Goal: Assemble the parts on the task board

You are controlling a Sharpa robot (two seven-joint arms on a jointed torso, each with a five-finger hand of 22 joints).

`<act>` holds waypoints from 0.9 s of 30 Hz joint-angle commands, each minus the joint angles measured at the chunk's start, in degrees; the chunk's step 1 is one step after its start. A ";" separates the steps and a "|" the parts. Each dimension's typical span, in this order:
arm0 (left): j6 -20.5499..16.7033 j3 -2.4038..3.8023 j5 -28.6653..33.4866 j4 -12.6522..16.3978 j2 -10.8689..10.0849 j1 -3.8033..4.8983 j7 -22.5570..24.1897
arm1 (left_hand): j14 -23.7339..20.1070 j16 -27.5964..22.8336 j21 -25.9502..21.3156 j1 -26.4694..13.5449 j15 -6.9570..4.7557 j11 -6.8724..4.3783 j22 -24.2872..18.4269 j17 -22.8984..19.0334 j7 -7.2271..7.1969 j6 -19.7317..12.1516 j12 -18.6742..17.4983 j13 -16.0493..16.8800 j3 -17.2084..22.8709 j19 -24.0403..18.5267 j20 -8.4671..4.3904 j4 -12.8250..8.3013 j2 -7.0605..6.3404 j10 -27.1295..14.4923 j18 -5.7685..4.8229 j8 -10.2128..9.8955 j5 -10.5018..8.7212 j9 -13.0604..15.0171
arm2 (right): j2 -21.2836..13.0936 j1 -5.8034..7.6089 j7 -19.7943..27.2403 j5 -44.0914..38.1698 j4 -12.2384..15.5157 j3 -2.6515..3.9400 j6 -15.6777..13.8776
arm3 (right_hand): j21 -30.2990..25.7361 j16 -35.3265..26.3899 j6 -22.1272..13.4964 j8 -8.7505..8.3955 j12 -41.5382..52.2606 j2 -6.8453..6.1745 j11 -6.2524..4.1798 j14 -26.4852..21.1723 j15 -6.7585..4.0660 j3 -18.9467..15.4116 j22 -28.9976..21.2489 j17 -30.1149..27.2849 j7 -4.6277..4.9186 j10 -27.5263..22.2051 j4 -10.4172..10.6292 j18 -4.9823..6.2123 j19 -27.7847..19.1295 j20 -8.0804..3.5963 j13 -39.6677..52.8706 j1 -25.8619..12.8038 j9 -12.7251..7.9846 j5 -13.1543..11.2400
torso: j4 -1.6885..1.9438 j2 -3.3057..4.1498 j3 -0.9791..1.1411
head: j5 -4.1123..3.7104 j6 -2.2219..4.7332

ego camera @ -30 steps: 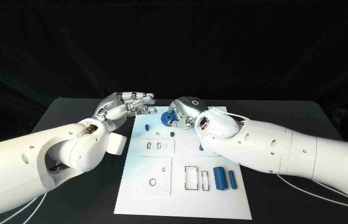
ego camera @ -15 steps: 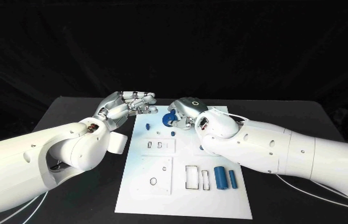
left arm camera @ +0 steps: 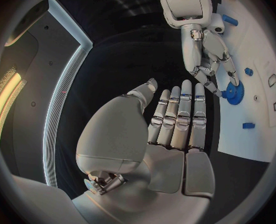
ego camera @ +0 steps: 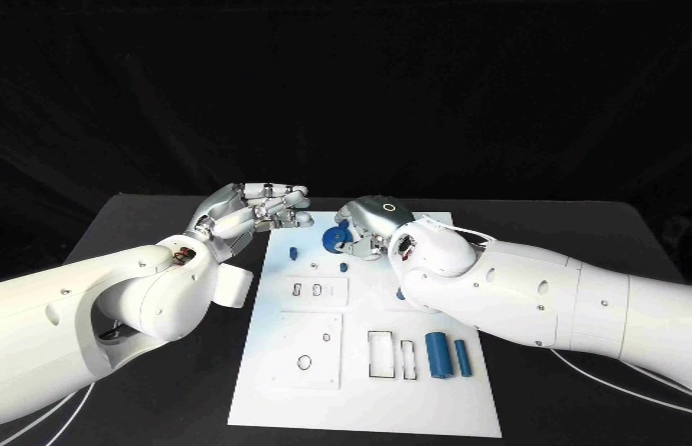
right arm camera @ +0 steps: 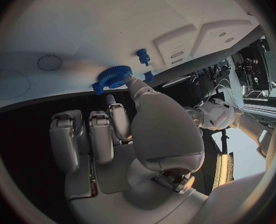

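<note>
The white task board point(ego camera: 361, 391) lies in the middle of the black table. At its far end my right hand point(ego camera: 372, 221) is opening to let go of a blue gear point(ego camera: 333, 236) that rests on the board. The gear point(left arm camera: 233, 92) shows under the right hand's fingers point(left arm camera: 207, 59); the thumb tip touches the gear point(right arm camera: 115, 76). My left hand point(ego camera: 260, 207) hovers beside the board's far left corner, fingers straight and together, thumb apart, holding nothing point(left arm camera: 175, 119). Small blue pegs point(ego camera: 291, 253) point(ego camera: 342, 264) stand on the board near the gear.
Two blue cylinders point(ego camera: 437, 354) point(ego camera: 462, 355) lie near the board's front right, beside two rectangular slots point(ego camera: 381, 353). Raised white plates with holes point(ego camera: 313, 290) point(ego camera: 310, 351) sit on the board's left half. Both forearms lie low along the board's sides.
</note>
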 commanded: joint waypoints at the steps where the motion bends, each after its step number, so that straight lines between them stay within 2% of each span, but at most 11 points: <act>1: 1.36 0.03 0.09 -0.04 0.14 0.05 0.29 | -0.06 -0.39 -0.27 -0.28 0.12 0.20 -0.06 0.06 0.02 0.12 -0.36 0.04 -0.28 -0.31 0.01 0.03 0.28 -0.01 0.24 -0.39 0.01 -0.07 | -1.64 0.01 0.05 0.22 2.02 0.03 -2.06 | -0.29 0.21 0.93 0.15 0.44 -0.20 0.20 6.02 0.34 -0.03 14.04 15.07 0.08 0.35 0.55 -0.53 5.32 0.43 3.41 -0.81 0.11 -0.15 | 0.07 -0.04 0.03 | -0.03 0.24; 4: 1.42 0.03 0.10 -0.13 0.08 0.05 0.30 | -0.07 -0.45 -0.29 -0.34 0.14 0.22 -0.09 0.08 0.05 0.09 -0.42 0.05 -0.34 -0.32 0.03 0.05 0.27 -0.02 0.24 -0.44 0.01 -0.08 | -4.68 0.34 2.50 3.20 4.82 0.13 -4.63 | -0.28 0.21 1.34 0.25 0.81 -0.32 0.17 6.02 0.32 -0.18 14.06 15.07 0.04 0.70 0.77 -0.53 5.33 0.44 3.73 -1.07 0.17 -0.34 | -0.12 -0.15 0.01 | 0.11 0.29; 6: 1.42 0.03 0.30 -0.17 0.03 0.05 0.30 | -0.07 -0.45 -0.29 -0.34 0.14 0.22 -0.09 0.08 0.05 0.09 -0.42 0.05 -0.34 -0.32 0.03 0.05 0.27 -0.02 0.24 -0.44 0.01 -0.08 | -7.26 0.82 5.26 6.58 6.74 0.23 -5.34 | -0.46 0.21 2.20 0.55 0.95 -0.12 0.06 6.02 0.25 0.08 13.83 15.07 -0.08 0.81 0.62 -0.47 5.20 0.41 3.85 -0.68 0.32 -0.05 | -0.28 -0.21 -0.01 | 0.06 0.34; 10: 1.46 0.03 0.59 -0.22 0.03 0.05 0.28 | -0.07 -0.45 -0.29 -0.34 0.14 0.22 -0.09 0.08 0.05 0.09 -0.42 0.05 -0.34 -0.32 0.03 0.05 0.27 -0.02 0.24 -0.44 0.01 -0.08 | -14.01 2.07 12.11 13.50 10.90 0.39 -4.27 | -1.37 -0.03 3.32 0.86 0.53 -0.15 -0.11 5.91 0.11 0.45 12.72 14.64 -0.26 0.38 0.16 -0.15 4.58 0.30 3.50 0.02 0.48 0.40 | -0.68 -0.44 0.00 | -0.64 0.58; 14: 1.51 0.02 0.70 -0.54 0.24 0.04 0.27 | -0.07 -0.46 -0.29 -0.33 0.14 0.22 -0.10 0.08 0.04 0.10 -0.42 0.05 -0.34 -0.32 0.03 0.03 0.28 -0.02 0.24 -0.45 0.01 -0.07 | -19.78 2.74 17.46 17.75 13.44 0.45 -2.65 | -1.30 0.02 4.01 1.01 0.67 -0.49 -0.39 5.93 -0.12 0.57 12.83 14.72 -0.65 0.51 -0.26 -0.18 4.63 0.16 3.66 0.49 0.54 0.65 | -1.22 -0.87 0.12 | -0.91 0.51; 17: 1.60 0.00 0.64 -0.89 0.58 0.04 0.25 | -0.07 -0.46 -0.29 -0.33 0.14 0.22 -0.10 0.08 0.04 0.10 -0.42 0.05 -0.34 -0.32 0.03 0.03 0.28 -0.02 0.24 -0.45 0.01 -0.07 | -23.20 2.96 20.09 19.34 13.86 0.47 -1.31 | -1.27 0.04 4.04 0.90 0.54 -0.87 -0.54 5.94 -0.24 0.49 12.87 14.77 -0.80 0.40 -0.48 -0.19 4.65 0.05 3.54 0.66 0.50 0.64 | -1.52 -1.18 0.34 | -1.04 0.54; 20: 1.65 -0.02 0.62 -1.30 1.10 0.02 0.25 | -0.07 -0.46 -0.29 -0.33 0.14 0.22 -0.10 0.08 0.04 0.10 -0.42 0.05 -0.34 -0.32 0.03 0.03 0.28 -0.02 0.24 -0.45 0.01 -0.07 | -25.92 2.94 21.80 19.31 13.44 0.48 -0.48 | -1.24 0.08 3.99 0.79 0.40 -1.07 -0.54 5.96 -0.26 0.45 12.91 14.83 -0.75 0.28 -0.62 -0.20 4.67 0.00 3.43 0.78 0.46 0.65 | -1.65 -1.42 0.57 | -1.38 0.48; 27: 1.87 -0.10 0.62 -1.82 1.69 -0.01 0.32 | -0.04 -0.47 -0.30 -0.26 0.13 0.20 -0.11 0.10 0.02 0.13 -0.43 0.06 -0.31 -0.32 0.03 -0.01 0.32 0.01 0.24 -0.45 0.02 -0.07 | -28.24 2.65 23.60 19.80 10.87 0.48 1.09 | -1.25 0.13 3.48 0.26 0.23 -1.60 -0.51 5.98 -0.27 0.32 12.92 14.93 -0.71 0.14 -0.96 -0.20 4.67 -0.07 3.31 1.14 0.26 0.72 | -1.77 -1.75 0.91 | -1.64 0.30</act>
